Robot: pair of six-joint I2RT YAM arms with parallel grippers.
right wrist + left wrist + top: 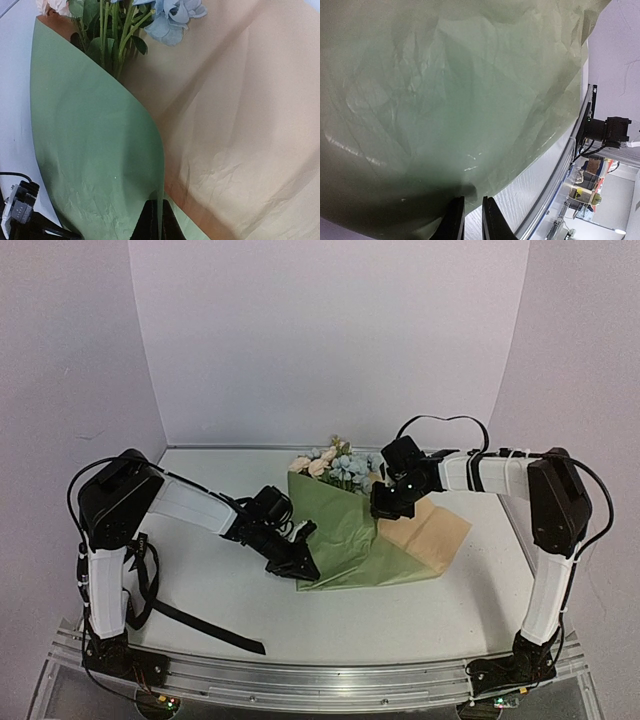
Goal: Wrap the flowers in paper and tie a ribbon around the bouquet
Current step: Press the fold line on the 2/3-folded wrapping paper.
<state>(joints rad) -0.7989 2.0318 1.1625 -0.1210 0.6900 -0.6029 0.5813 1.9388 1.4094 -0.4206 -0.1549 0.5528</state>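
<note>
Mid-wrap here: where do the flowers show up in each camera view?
Top external: flowers at centre back, at the far end of the paper.
Left wrist: not in it; paper fills most of the frame.
Right wrist: flowers along the top edge, stems under the green fold.
Shared landmark: the olive-green paper.

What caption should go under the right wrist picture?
Right gripper pinches the green paper folded over the flowers.
</note>
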